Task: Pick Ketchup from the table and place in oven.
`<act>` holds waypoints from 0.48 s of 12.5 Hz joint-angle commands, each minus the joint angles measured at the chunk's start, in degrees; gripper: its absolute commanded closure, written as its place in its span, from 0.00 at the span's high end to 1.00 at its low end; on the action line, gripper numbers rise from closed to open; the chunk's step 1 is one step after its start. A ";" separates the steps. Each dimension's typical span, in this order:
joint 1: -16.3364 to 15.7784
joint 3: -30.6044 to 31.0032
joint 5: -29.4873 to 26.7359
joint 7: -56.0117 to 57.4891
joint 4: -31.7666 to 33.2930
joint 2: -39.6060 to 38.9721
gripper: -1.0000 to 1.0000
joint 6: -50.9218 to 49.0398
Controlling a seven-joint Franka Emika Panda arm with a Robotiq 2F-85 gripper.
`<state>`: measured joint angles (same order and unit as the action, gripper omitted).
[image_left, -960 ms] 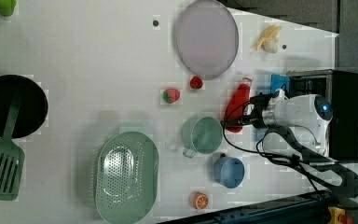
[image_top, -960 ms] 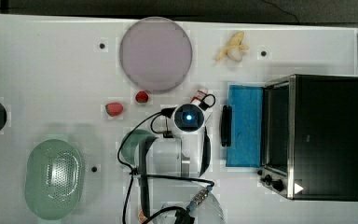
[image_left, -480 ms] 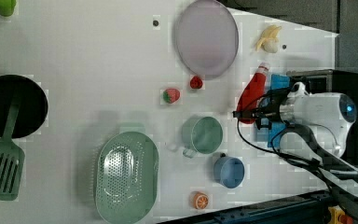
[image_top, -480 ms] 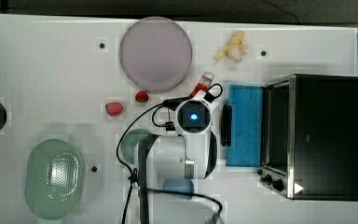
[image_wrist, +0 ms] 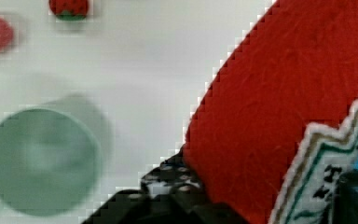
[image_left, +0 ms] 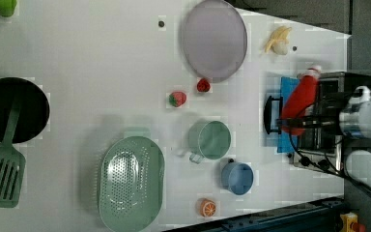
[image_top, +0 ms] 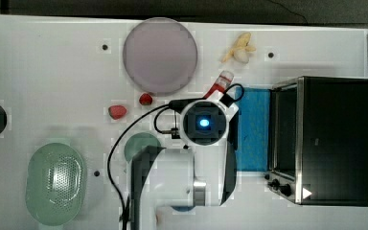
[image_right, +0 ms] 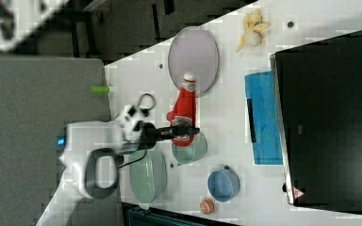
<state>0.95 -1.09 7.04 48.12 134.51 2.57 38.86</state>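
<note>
red ketchup [image_right: 184, 107] in the tool [image_right: 185, 130]

White table [image_top: 48, 72], apparently cluttered

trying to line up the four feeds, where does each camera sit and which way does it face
Top view: overhead, looking straight down on the white table; white arm.
Left view: high, angled down, black toaster oven at the left view's right; hand holding the red squeeze ketchup bottle.
Right view: high, opposite side; arm, hand, bottle.
Wrist view: on the wrist, facing the bottle; finger.
Left and right views share the green mug.
</note>
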 commanded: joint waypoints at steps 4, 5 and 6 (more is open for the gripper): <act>-1.13 4.47 25.34 -29.77 -5.63 -1.70 0.60 -14.39; -1.09 4.38 28.08 -32.98 -5.63 -3.35 0.60 -15.37; -0.99 4.09 30.95 -35.49 -5.71 -5.46 0.60 -15.60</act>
<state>-0.17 3.00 38.92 22.69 127.80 0.66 25.86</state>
